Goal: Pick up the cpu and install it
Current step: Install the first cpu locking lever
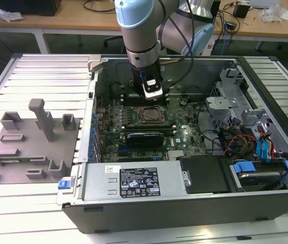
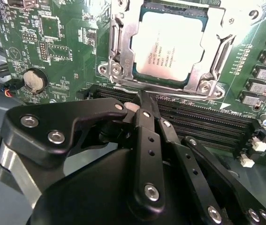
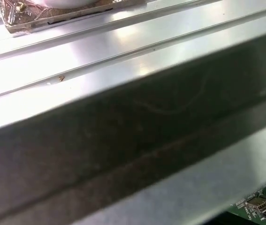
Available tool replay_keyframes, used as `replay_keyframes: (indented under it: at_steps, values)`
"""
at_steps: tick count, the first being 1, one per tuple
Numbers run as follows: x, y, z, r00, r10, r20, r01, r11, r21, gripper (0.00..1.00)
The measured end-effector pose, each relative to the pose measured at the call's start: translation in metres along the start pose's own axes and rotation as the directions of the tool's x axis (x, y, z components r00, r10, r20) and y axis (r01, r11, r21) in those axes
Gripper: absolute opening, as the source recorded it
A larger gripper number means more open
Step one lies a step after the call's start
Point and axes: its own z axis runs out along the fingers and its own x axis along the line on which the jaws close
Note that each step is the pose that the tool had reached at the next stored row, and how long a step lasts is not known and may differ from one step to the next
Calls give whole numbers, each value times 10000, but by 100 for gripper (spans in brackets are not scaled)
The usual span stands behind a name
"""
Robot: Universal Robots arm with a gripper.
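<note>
On the exterior view's left, a grey plastic tray [image 1: 32, 147] with upright blocks is lying on the ribbed metal table [image 1: 42, 71], just beside the open computer case [image 1: 194, 203]. Moving toward the middle, the robot arm [image 1: 138, 30] is reaching down into the case, and its gripper [image 1: 151, 94] is hanging just above the green motherboard [image 1: 133, 129], close to the far edge of the metal-framed socket [image 1: 150, 116]. In the second wrist view the cpu [image 2: 172, 44] is sitting flat inside that socket [image 2: 118, 56], its silvery top facing up and the metal frame surrounding it on all sides. The gripper [image 2: 142, 101] is showing its black fingers [image 2: 144, 140] drawn together to a narrow tip with nothing between them, poised over the black memory slots [image 2: 203, 119] just beside the socket's near edge and apart from the cpu. A round coin battery [image 2: 34, 80] is resting on the board off to one side of the socket. Further to the exterior view's right, a grey drive cage [image 1: 230, 94] and a tangle of blue and red cables [image 1: 250, 145] are filling that end of the case. In the first wrist view a stretch of the case's metal wall [image 3: 133, 140] is passing close by.
</note>
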Motion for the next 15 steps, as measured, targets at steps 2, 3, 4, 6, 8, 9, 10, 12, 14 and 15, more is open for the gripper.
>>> replay_keyframes:
  at_steps: [2,3,4,6,8,9,10,12,14,15]
  values:
    - [4,-4,20,10000,-11,19,11,10000,46,11]
    - [2,-3,24,10000,-20,37,20,10000,85,11]
    - [-4,-1,26,10000,-34,57,33,9999,135,11]
    - [-5,-1,25,10000,-34,60,33,9999,139,11]
    - [-7,0,25,10000,-35,58,34,9999,143,11]
    - [-8,2,25,10000,-34,58,33,9999,145,11]
    - [-8,4,23,10000,-34,59,33,9999,145,11]
    - [-19,18,-40,10000,-35,59,35,9999,137,11]
    - [-30,30,-110,10000,-34,59,33,9999,139,11]
    - [-38,37,-154,10000,-37,63,36,9999,152,11]
